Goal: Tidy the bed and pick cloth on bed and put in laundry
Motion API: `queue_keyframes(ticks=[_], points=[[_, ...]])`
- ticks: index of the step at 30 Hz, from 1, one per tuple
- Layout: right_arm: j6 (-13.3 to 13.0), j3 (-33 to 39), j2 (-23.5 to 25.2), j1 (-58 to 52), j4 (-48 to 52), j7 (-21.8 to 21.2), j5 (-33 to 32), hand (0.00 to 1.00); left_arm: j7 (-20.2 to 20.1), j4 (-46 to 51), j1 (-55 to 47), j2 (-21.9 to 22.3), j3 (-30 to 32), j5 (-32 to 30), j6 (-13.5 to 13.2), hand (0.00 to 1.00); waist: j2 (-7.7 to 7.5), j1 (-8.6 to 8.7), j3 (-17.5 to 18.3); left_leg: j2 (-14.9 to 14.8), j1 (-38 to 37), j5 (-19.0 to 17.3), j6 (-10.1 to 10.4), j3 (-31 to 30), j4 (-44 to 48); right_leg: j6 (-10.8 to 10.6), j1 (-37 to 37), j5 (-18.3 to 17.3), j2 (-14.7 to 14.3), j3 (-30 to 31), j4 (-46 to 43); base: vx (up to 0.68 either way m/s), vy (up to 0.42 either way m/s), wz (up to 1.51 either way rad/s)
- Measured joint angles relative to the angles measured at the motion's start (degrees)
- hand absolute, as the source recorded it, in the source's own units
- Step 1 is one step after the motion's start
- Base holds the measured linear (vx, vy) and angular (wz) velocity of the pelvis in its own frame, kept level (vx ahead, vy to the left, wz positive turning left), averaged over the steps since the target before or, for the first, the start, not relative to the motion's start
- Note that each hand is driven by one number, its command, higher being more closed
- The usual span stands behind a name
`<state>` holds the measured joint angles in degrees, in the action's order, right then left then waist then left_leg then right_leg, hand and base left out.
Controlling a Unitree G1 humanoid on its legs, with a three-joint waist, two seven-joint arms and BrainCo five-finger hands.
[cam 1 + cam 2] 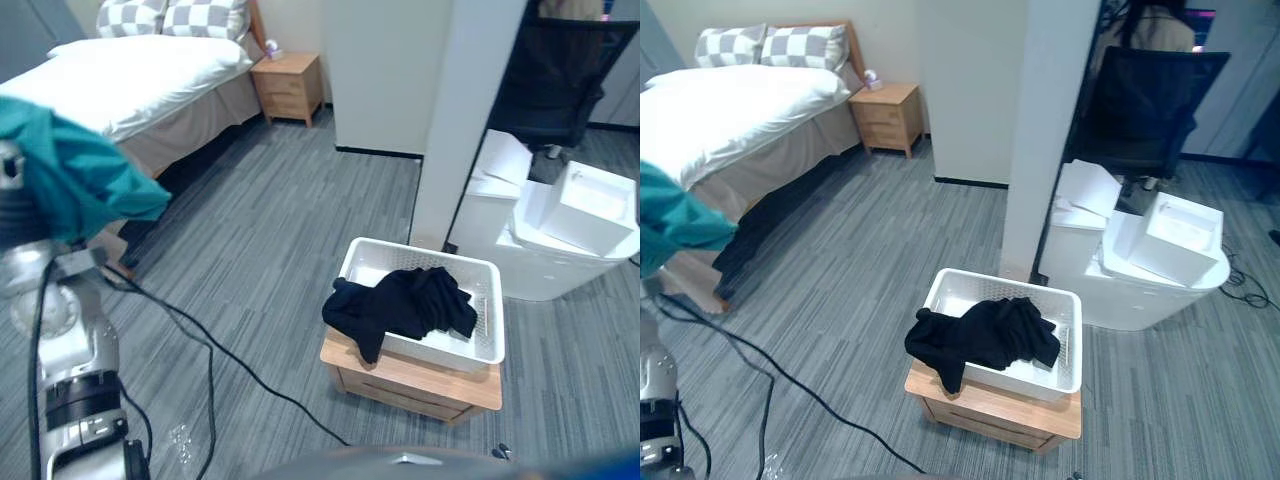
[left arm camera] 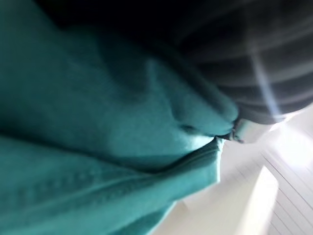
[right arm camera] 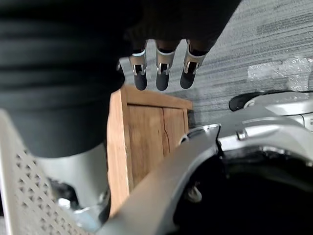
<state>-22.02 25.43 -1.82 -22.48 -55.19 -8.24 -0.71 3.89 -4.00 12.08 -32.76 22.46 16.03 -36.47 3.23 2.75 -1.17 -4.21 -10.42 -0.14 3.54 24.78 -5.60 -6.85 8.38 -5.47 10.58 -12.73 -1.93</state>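
Covering the left hand at 9 o'clock, a teal cloth is hanging; the grasp cannot be told. The right hand is holding its fingers straight, apart, empty. A black cloth is lying in the basket, 4 o'clock.

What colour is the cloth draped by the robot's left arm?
The cloth is teal green. It shows best in the left eye view.

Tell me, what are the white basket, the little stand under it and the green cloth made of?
The laundry basket looks like smooth white plastic: its walls have rows of small holes. The low stand beneath seems light wood, matte, with visible grain, though it could be veneer. The teal cloth looks like soft fabric, since it folds and droops.
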Motion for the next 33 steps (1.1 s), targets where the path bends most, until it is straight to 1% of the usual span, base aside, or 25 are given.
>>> queue_keyframes(ticks=[2,5,6,8,11,12,13,16,18,21,22,23,26,27,28,29,30,31,33], points=[[-0.4,1.2,-0.4,0.0,-0.7,0.0,0.4,0.00,0.5,0.7,1.7,0.0,-1.9,-4.3,0.2,1.00,0.23,1.10,0.0,-0.5,-0.7,0.1,0.2,0.6,0.0,0.5,-0.1,0.3,-0.6,1.2,0.0,-0.08,-0.071,-0.38],[-0.9,1.5,-1.3,0.0,-1.8,-0.1,0.7,0.00,1.8,0.8,4.0,-0.1,-2.2,-11.1,0.6,1.00,0.45,2.66,0.1,-1.3,-0.8,0.2,0.7,3.2,0.0,1.3,-2.2,0.9,-1.8,5.1,0.0,-0.10,-0.067,-0.54],[-0.9,1.5,-1.3,0.0,-2.1,-0.1,0.9,0.00,2.0,0.7,4.5,-0.4,-2.3,-12.6,1.0,1.00,0.44,2.69,0.0,-1.4,-1.0,0.4,0.8,3.7,0.0,1.4,-2.4,1.1,-1.9,5.8,0.2,-0.12,-0.057,-0.51],[-1.0,1.7,-1.6,-0.5,-2.1,-0.2,0.9,0.00,2.2,0.5,5.0,-1.7,-3.5,-13.3,1.9,1.00,0.28,4.42,-0.1,-1.7,-1.6,0.5,0.9,4.7,0.0,1.6,-2.7,2.3,-2.5,7.5,1.2,-0.13,-0.048,-0.48],[-1.0,1.7,-1.6,-1.0,-2.2,-0.4,0.9,0.00,0.9,0.4,6.7,-2.1,-4.7,-13.3,2.6,1.00,-0.02,4.93,-0.4,-1.5,-1.6,0.5,1.0,4.8,0.0,1.4,-3.0,2.8,-2.5,8.6,2.0,-0.15,-0.026,-0.23],[-1.0,1.7,-1.6,-1.0,-2.4,-0.6,0.8,0.00,0.8,0.4,7.0,-2.1,-4.7,-13.2,2.7,1.00,-0.22,5.41,-0.5,-1.4,-1.6,0.5,1.0,4.9,0.0,1.7,-3.1,2.9,-2.5,9.0,2.2,-0.11,-0.007,-0.11],[-1.0,1.6,-1.6,-1.0,-2.6,-0.6,0.8,0.00,0.5,0.4,7.0,-2.1,-4.7,-13.3,3.0,1.00,-0.39,5.73,-0.5,-1.3,-1.6,0.1,1.5,5.0,0.0,1.8,-3.1,3.3,-2.5,9.2,2.6,-0.08,-0.003,-0.13],[-0.9,1.3,-1.6,-1.0,-2.9,-0.7,0.8,0.00,0.1,0.0,7.0,-2.1,-5.1,-13.8,4.2,1.00,-0.78,5.85,-0.8,-1.0,-1.6,0.0,1.6,5.5,-0.2,1.7,-3.1,4.3,-2.4,10.2,3.8,-0.07,-0.004,-0.16],[-0.9,1.1,-1.6,-1.0,-3.0,-0.8,0.9,0.00,0.2,-1.1,7.0,-2.1,-6.3,-16.1,5.0,1.00,-0.91,5.91,-0.9,-1.0,-1.6,-0.1,1.7,5.7,-0.3,1.8,-3.1,4.4,-2.4,10.5,4.1,-0.04,-0.004,-0.09],[-0.7,0.8,-1.6,-0.7,-3.1,-1.1,0.9,0.00,0.1,-4.4,7.0,-2.1,-9.5,-19.3,7.7,1.00,-0.97,6.08,-0.9,-0.9,-1.1,-0.2,1.7,6.1,-0.1,1.8,-3.8,4.5,-2.5,11.1,4.1,0.00,-0.001,-0.07],[-0.5,0.4,-1.6,-0.4,-3.1,-1.2,0.9,0.00,0.1,-5.7,7.0,-2.1,-10.4,-19.4,9.3,1.00,-0.93,6.49,-1.2,-0.9,-0.7,-0.2,1.7,6.1,-0.1,1.7,-4.2,4.6,-2.5,11.2,4.3,0.02,-0.003,-0.06],[-0.3,-0.2,-1.7,-0.1,-3.0,-1.3,0.8,0.00,0.1,-6.6,7.0,-2.1,-10.8,-19.5,10.1,1.00,-0.93,6.74,-1.4,-0.9,-0.5,-0.2,1.6,6.1,0.0,1.7,-4.3,4.8,-2.5,11.3,4.5,0.03,-0.004,-0.07],[1.2,-4.0,-2.1,1.0,-1.8,-1.8,0.3,0.00,0.3,-11.4,7.1,-2.1,-12.2,-20.1,14.0,1.00,-0.70,7.26,-2.8,-0.8,1.2,-0.2,1.4,7.4,0.0,1.7,-6.6,5.3,-2.6,12.7,4.8,0.02,-0.006,-0.25],[1.7,-4.5,-2.2,2.4,-1.7,-1.9,-0.3,0.00,0.4,-12.3,7.5,-2.1,-13.3,-20.2,15.4,1.00,-0.74,7.43,-3.4,-0.7,3.3,0.1,1.0,8.1,0.0,1.0,-9.3,6.1,-2.7,13.8,4.1,0.01,-0.012,-0.30],[2.4,-5.7,-2.4,3.8,-1.4,-1.9,-1.4,0.00,0.9,-13.4,8.9,-2.1,-14.5,-20.9,15.6,1.00,-1.07,7.49,-4.5,-0.7,5.0,0.3,0.7,8.3,0.6,1.0,-11.2,6.4,-2.6,14.3,3.5,0.01,-0.027,-0.29],[3.0,-7.2,-2.5,5.8,-0.3,-2.0,-2.5,0.00,1.5,-14.9,11.6,-2.1,-16.4,-21.3,15.9,1.00,-1.74,7.40,-6.6,-0.8,7.9,0.3,0.3,8.4,1.8,1.0,-13.9,6.9,-2.6,15.3,2.8,0.00,-0.029,-0.15],[3.1,-8.1,-2.6,6.7,0.2,-2.1,-2.9,0.00,1.8,-15.8,13.0,-2.1,-17.3,-21.5,15.9,1.00,-2.03,7.47,-7.6,-0.9,9.3,0.5,0.1,8.4,2.3,1.2,-15.1,7.4,-2.6,15.4,2.8,-0.03,-0.049,-0.15],[3.6,-9.8,-2.6,8.9,2.1,-2.6,-4.8,0.00,3.5,-18.0,16.6,-2.1,-20.2,-22.4,16.2,1.00,-2.92,7.77,-10.6,-1.3,11.8,0.4,-0.2,8.5,3.4,1.2,-17.3,8.2,-2.7,16.3,2.8,-0.03,-0.031,-0.09],[3.7,-11.0,-2.6,10.0,4.0,-2.7,-5.9,0.00,4.8,-18.9,18.4,-2.1,-22.3,-22.4,16.8,1.00,-3.37,8.37,-12.3,-1.8,13.3,0.3,-0.4,8.8,4.4,1.5,-18.6,8.7,-3.0,16.9,2.8,-0.02,-0.043,-0.16]])
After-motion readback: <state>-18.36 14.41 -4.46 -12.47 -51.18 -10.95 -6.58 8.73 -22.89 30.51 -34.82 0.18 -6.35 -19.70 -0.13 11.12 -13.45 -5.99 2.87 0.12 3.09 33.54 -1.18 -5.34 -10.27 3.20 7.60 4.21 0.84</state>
